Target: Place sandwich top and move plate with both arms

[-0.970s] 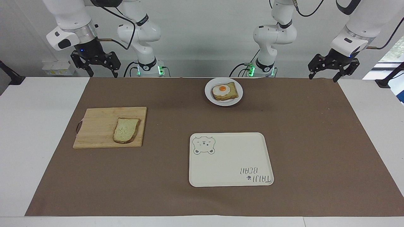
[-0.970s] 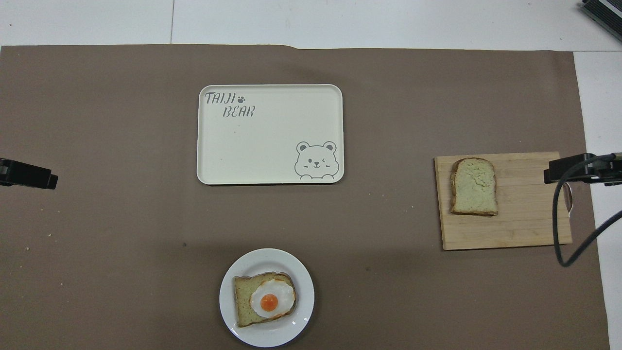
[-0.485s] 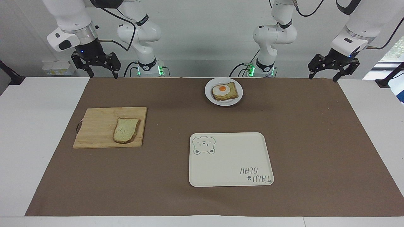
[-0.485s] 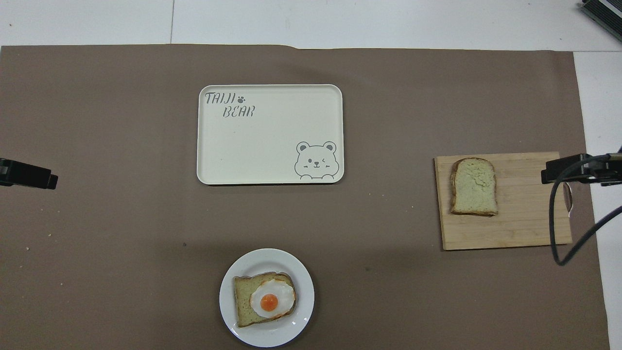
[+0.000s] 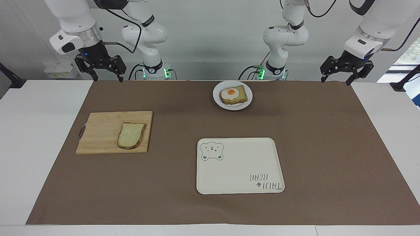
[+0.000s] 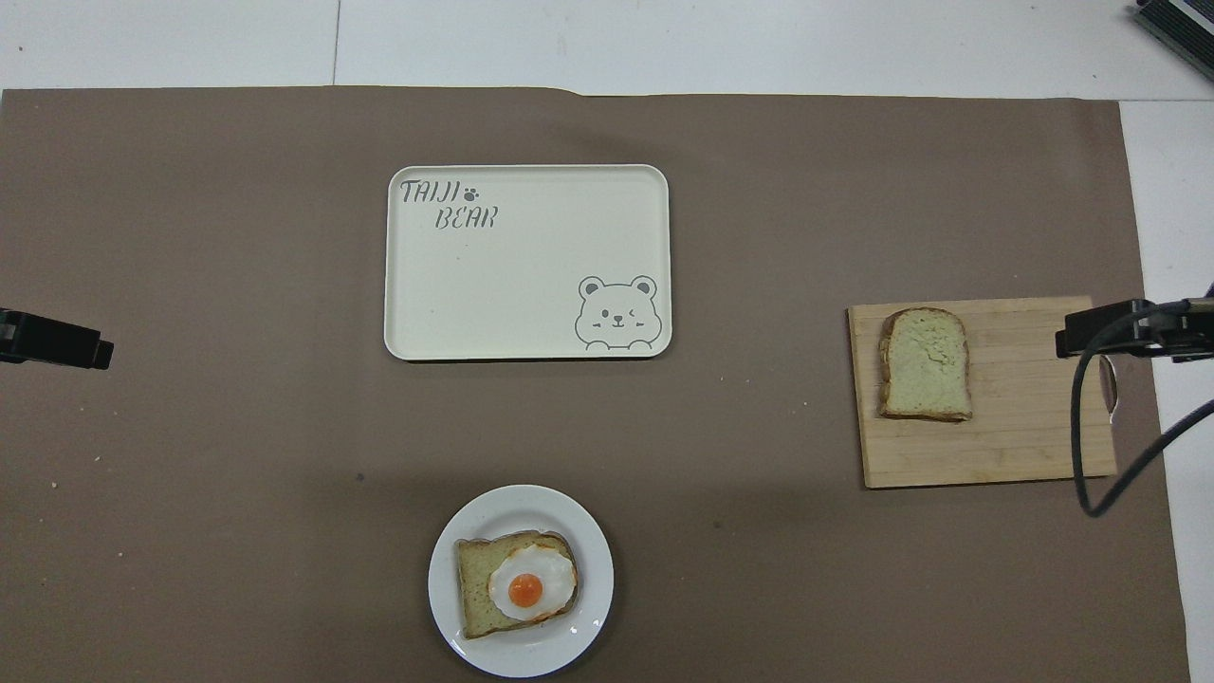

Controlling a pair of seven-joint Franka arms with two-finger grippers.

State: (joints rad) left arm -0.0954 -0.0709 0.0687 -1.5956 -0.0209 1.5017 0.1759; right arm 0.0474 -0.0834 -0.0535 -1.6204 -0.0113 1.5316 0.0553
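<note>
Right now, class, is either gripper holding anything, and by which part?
Nothing is held. The left gripper and right gripper hang open and empty; the sandwich top lies untouched on the cutting board.

A brown mat (image 5: 328,147) is laid over the white table (image 5: 29,137). The cream tray (image 5: 239,170) is printed with a grey bear and lettering. The plate (image 5: 248,95) is white; the egg (image 5: 229,93) is white with an orange yolk. The sandwich top (image 5: 130,135) is pale, speckled and brown-crusted, on a light wooden board (image 5: 101,131).
</note>
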